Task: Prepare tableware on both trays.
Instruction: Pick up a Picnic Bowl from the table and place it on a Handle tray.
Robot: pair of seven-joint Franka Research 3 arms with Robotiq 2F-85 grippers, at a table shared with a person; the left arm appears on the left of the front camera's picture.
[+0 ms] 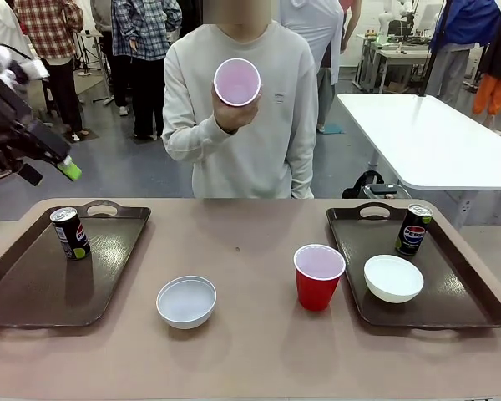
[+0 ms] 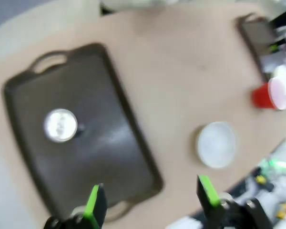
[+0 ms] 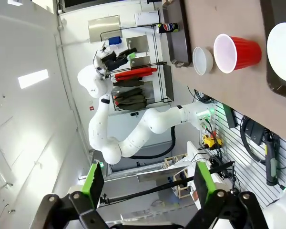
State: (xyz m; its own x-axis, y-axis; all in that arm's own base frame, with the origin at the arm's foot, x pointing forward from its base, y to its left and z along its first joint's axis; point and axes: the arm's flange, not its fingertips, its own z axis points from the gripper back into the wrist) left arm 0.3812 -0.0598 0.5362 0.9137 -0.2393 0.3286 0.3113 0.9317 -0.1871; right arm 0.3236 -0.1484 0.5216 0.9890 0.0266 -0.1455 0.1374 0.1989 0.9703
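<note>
A person across the table holds a red cup (image 1: 236, 82) up at chest height, its white inside facing me. A second red cup (image 1: 318, 277) stands on the bare table beside the right tray (image 1: 451, 313), which carries a white bowl (image 1: 393, 278) and a black can (image 1: 413, 230). The left tray (image 1: 33, 292) carries a black can (image 1: 69, 233). Another white bowl (image 1: 186, 302) sits on the table between the trays. My left gripper (image 1: 63, 167) hangs open high above the left tray (image 2: 105, 143) and its can (image 2: 60, 125). My right gripper (image 3: 148, 181) is open, holding nothing.
The left wrist view also shows the table bowl (image 2: 216, 144) and the standing red cup (image 2: 271, 94). In the right wrist view the red cup (image 3: 236, 52) and the table bowl (image 3: 202, 60) lie sideways on. Behind the person is a white table (image 1: 434, 142), with people farther back.
</note>
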